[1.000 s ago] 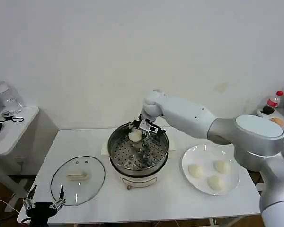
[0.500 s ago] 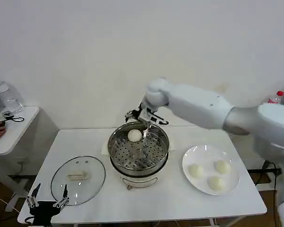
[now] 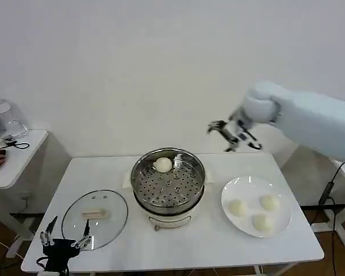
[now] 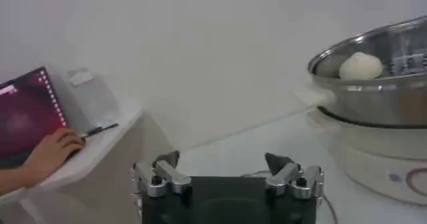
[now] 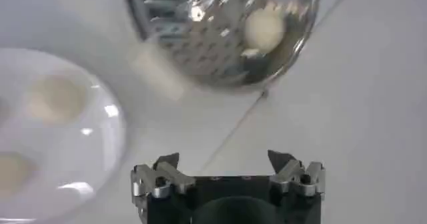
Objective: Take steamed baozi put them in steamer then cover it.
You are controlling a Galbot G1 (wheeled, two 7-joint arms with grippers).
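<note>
On the white counter (image 3: 178, 247) the steamer (image 3: 168, 187) stands at the middle, its perforated tray holding one baozi (image 3: 163, 164) toward the far rim. Three more baozi (image 3: 256, 212) wait on the white plate (image 3: 230, 187) to the robot's right, well apart from the pot. The cover (image 3: 95, 217) lies flat on the counter to the left of the steamer, handle up (its whitish bar runs roughly left to right across the lid).

By my reading the job is about a quarter done: one bun in, three to move, and the covering not yet begun.

The right pincer (image 3: 233, 135) hangs in the air above and behind the gap between steamer and plate, jaws spread wide and holding nothing; the right wrist view shows steamer and plate below it. The left pincer (image 3: 65, 238) is parked at the counter's near left edge, just beside the cover, also wide and empty. The baozi are round, so they seem to have no long axis to speak of, though the plate's buns are blurred in the wrist view.
</note>
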